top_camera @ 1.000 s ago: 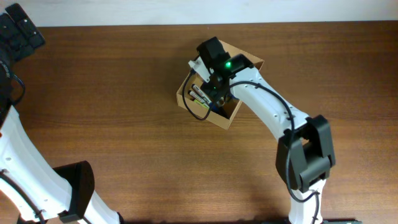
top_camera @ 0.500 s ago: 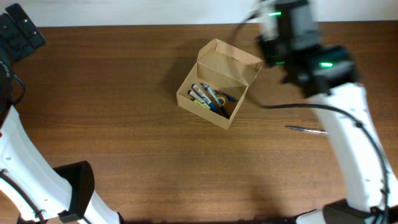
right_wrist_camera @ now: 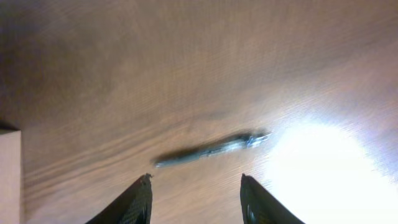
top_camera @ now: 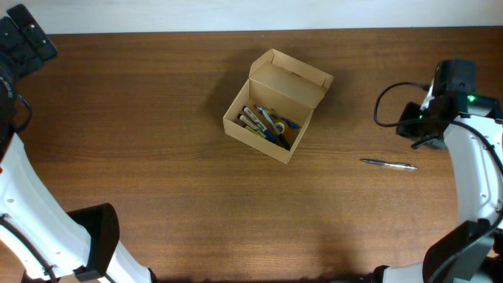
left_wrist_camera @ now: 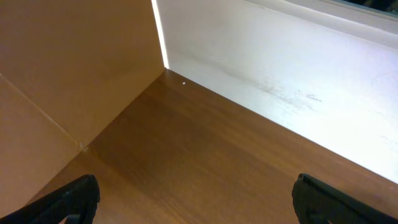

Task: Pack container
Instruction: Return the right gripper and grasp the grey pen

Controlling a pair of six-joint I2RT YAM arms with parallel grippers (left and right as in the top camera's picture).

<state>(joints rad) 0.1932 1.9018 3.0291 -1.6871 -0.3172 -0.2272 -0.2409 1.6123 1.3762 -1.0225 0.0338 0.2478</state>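
Observation:
The container (top_camera: 269, 135), a small tan cardboard box, stands near the table's middle with its flap lid (top_camera: 292, 77) open and upright at the back. Several pens (top_camera: 266, 123) lie inside it. A loose silver pen (top_camera: 388, 163) lies on the table to the right; it also shows in the right wrist view (right_wrist_camera: 211, 149). My right gripper (right_wrist_camera: 195, 186) is open and empty, just short of that pen; in the overhead view it (top_camera: 415, 124) hangs up and right of the pen. My left gripper (left_wrist_camera: 196, 199) is open and empty at the far left table corner.
The white wall (left_wrist_camera: 280, 62) runs along the table's back edge. A brown board (left_wrist_camera: 68, 68) stands at the left in the left wrist view. The left arm's base (top_camera: 94, 236) sits at the front left.
My right arm has swung from inside the container out to the far right, above the loose pen. The pens stay in the box. The left arm has not moved.

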